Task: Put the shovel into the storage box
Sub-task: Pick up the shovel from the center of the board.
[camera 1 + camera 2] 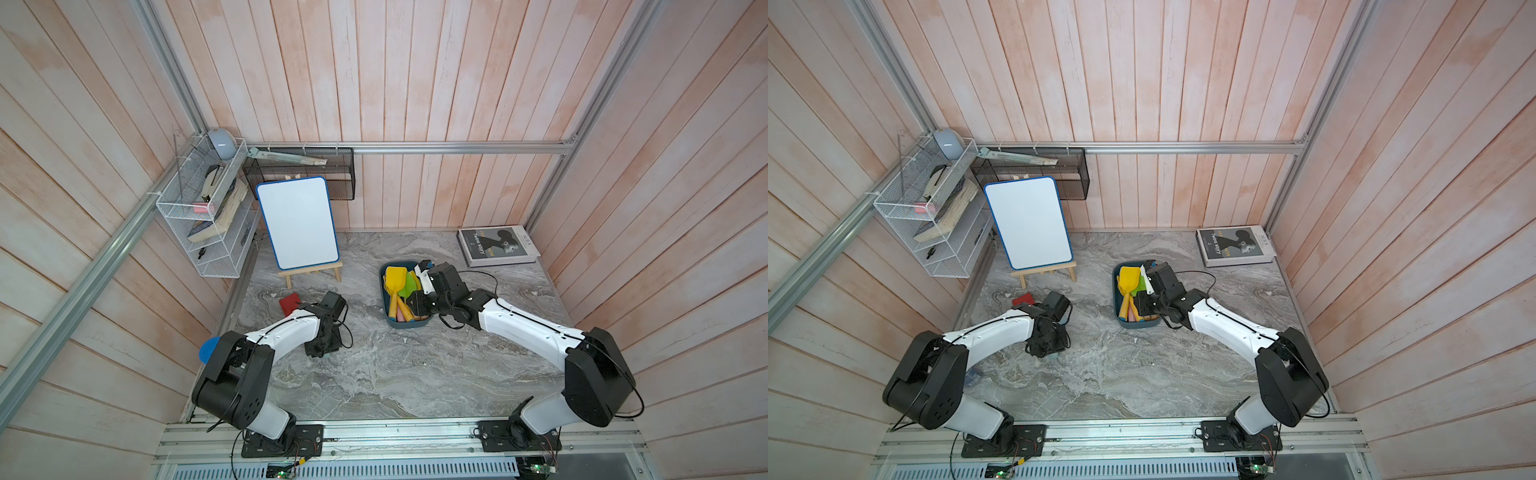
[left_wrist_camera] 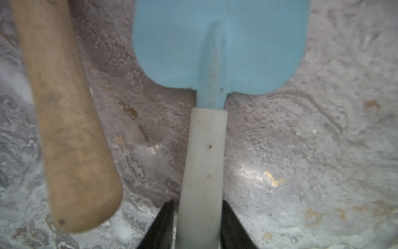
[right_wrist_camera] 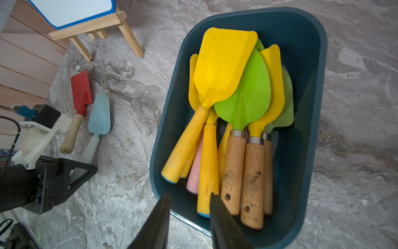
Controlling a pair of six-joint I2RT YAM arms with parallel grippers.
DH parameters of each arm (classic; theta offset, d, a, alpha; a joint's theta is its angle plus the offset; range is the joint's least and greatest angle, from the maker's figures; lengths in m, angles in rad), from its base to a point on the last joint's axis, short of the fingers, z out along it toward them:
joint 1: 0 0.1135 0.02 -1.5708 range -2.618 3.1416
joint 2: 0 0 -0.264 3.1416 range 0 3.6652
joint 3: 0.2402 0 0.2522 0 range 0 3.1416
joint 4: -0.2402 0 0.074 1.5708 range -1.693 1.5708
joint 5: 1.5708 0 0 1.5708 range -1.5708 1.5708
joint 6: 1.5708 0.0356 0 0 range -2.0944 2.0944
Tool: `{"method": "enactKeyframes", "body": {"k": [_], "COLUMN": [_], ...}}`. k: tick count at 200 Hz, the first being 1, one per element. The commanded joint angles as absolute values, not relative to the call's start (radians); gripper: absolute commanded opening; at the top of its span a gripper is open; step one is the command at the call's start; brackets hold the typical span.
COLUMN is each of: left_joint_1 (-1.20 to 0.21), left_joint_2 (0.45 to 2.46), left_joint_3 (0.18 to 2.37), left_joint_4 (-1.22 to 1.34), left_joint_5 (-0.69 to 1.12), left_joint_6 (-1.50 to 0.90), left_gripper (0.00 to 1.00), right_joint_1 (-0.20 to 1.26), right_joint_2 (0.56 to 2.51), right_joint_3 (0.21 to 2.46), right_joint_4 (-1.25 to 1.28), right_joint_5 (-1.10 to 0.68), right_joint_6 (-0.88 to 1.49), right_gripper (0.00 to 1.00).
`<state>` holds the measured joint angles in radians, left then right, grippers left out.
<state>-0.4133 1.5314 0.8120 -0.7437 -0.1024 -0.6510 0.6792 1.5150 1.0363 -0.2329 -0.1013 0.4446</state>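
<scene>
A light blue shovel (image 2: 215, 43) with a white handle lies flat on the marble table, and the right wrist view also shows this shovel (image 3: 100, 116). My left gripper (image 2: 197, 202) is closing on that handle, one black finger on each side. A red shovel (image 3: 81, 92) with a wooden handle lies right beside it. The dark teal storage box (image 1: 382, 291) holds several yellow and green shovels (image 3: 224, 64). My right gripper (image 3: 190, 195) hangs open over the box's near end, with nothing between its fingers.
A whiteboard on a wooden easel (image 1: 297, 222) stands at the back left. A book (image 1: 496, 245) lies at the back right corner. A white wire rack (image 1: 203, 208) and a black mesh basket (image 1: 299, 174) hang on the walls.
</scene>
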Motion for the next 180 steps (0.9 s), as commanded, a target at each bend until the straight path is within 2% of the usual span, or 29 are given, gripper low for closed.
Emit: {"method": "enactKeyframes", "body": {"k": [1, 8, 33, 97, 180], "left_joint_1": [-0.411, -0.411, -0.417, -0.512, -0.633], "left_joint_2": [1.534, 1.531, 1.506, 1.438, 1.350], "left_joint_3": [0.803, 0.803, 0.803, 0.888, 1.052], "left_joint_4": [-0.730, -0.729, -0.720, -0.754, -0.808], "left_joint_5": [-0.111, -0.109, -0.100, -0.044, 0.092], "left_joint_6": [-0.654, -0.653, -0.641, -0.599, -0.591], "left_gripper": [0.25, 0.21, 0.15, 0.13, 0.12], "right_joint_1": [0.689, 0.689, 0.692, 0.693, 0.692], "right_joint_2": [1.496, 1.495, 1.491, 1.488, 1.499], "right_joint_3": [1.034, 1.034, 1.032, 1.043, 1.072], "right_joint_4": [-0.235, -0.236, -0.237, -0.219, -0.099], "right_joint_5": [-0.080, -0.081, -0.078, -0.112, -0.378], "right_joint_6": [0.456, 0.456, 0.459, 0.464, 0.502], "right_gripper": [0.37, 0.37, 0.37, 0.36, 0.36]}}
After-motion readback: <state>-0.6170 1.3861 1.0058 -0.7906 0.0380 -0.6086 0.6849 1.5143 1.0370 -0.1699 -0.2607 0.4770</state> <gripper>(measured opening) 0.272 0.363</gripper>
